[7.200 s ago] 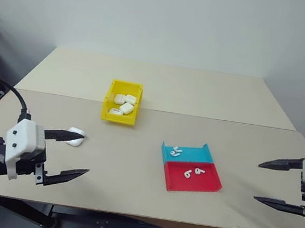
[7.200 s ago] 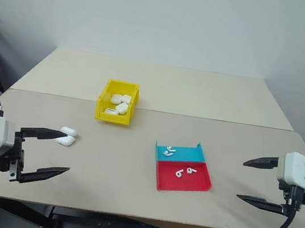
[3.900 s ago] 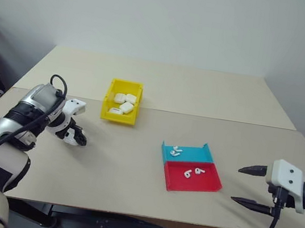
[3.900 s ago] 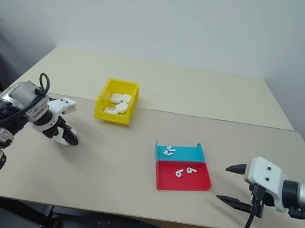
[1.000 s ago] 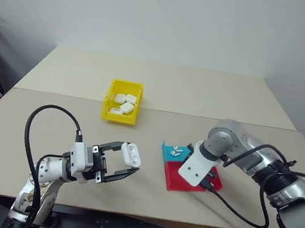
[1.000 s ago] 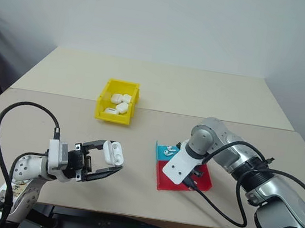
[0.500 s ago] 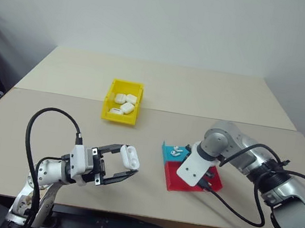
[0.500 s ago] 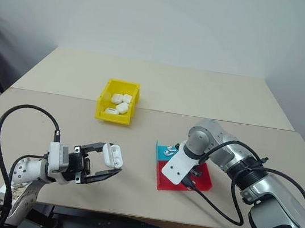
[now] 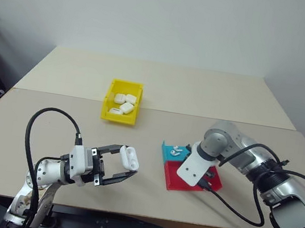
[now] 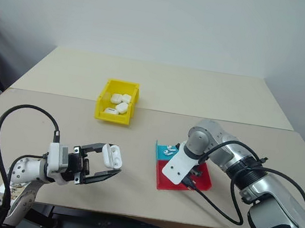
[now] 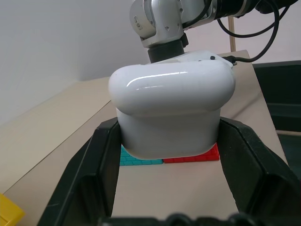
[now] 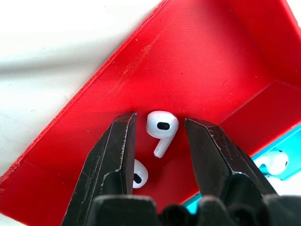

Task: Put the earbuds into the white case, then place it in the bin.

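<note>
On the surface (image 9: 128,202), taking the blue-and-red tray (image 9: 191,167) as landmark: the bin (image 9: 122,102) sits well up and to the left of it and already holds several white cases.

Left gripper (image 9: 127,167) hovers left of the tray, fingers clamped on the white case (image 9: 129,157), lid open toward the tray. Case is in hand, not yet loaded.

Right gripper (image 12: 160,136) points down into the tray's red half, fingers part-open astride one earbud (image 12: 161,130), not touching it as far as I can judge. A second earbud (image 12: 137,175) lies just beside; more lie in the blue half (image 9: 177,150).

Estimate: early stage. Both earbuds, lid closing and the drop into the bin remain.

Hidden: head views lose the right fingertips behind the wrist plate; the case sockets are too small to read.
</note>
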